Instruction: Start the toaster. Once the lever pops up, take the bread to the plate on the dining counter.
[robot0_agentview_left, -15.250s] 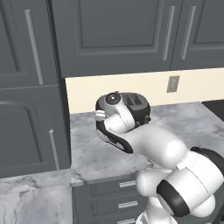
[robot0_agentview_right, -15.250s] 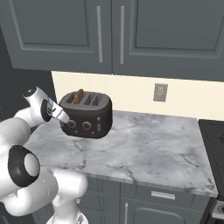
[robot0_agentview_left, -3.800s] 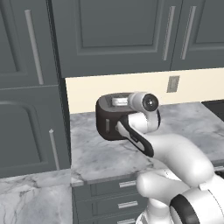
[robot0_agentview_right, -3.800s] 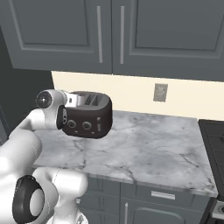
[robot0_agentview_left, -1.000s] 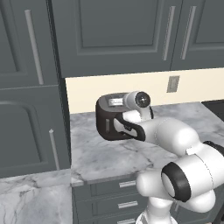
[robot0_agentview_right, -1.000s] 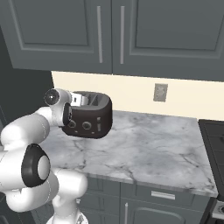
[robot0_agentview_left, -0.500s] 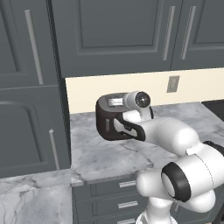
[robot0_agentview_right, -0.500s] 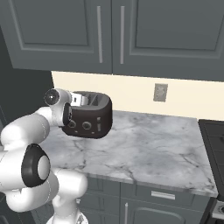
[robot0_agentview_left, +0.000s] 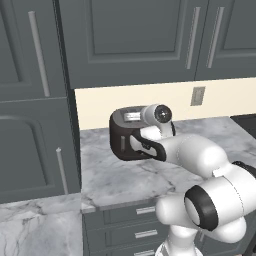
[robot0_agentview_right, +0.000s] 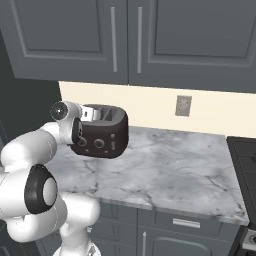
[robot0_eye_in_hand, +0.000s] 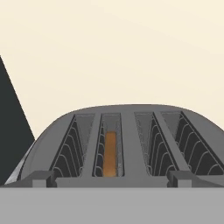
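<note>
Because toasting is apparently underway, the thin golden-brown bread slice (robot0_eye_in_hand: 110, 154) sits sunk in a slot of the boxy dark silver-topped toaster (robot0_agentview_right: 102, 132) on the marble table (robot0_agentview_right: 170, 165); the end effector, wide open and empty, waits just above.

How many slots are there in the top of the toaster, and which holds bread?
4 slots, side by side across the toaster top in the hand view. The bread sits sunk in the second from the left of that view; the other three look empty, though their lower ends are cut off.
</note>
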